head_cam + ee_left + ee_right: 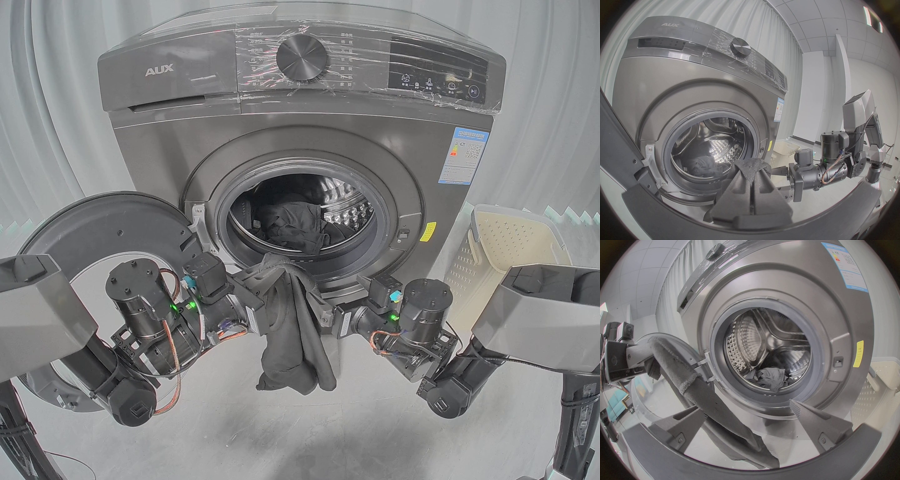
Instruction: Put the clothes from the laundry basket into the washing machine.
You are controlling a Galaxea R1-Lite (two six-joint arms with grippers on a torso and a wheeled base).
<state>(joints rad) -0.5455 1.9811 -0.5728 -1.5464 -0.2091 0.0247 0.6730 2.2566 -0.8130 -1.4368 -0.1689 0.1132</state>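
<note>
The washing machine (300,144) is standing with its round door (94,231) hanging wide open on the robot's left of the opening. Dark clothes (290,225) are lying in the lower part of its drum (340,203). A dark garment (294,331) is hanging just in front of the machine's lower door rim, outside the drum, draping down toward the floor.

The left gripper (752,175) is clamping the top of that garment, fingers pressed together on the cloth. The right gripper (742,407) is sitting just beside it before the same rim with its fingers spread apart, the garment trailing across the gap between them. The laundry basket (500,250), cream and perforated, is leaning against the machine's right side.

Writing is showing in several spots on the machine. A logo (159,70) is sitting on the drawer panel, and small print is surrounding the dial (302,57) under clear film. A blue-and-white label (463,155) is sticking to the upper right of the front, with a yellow sticker (428,231) beside the opening.
</note>
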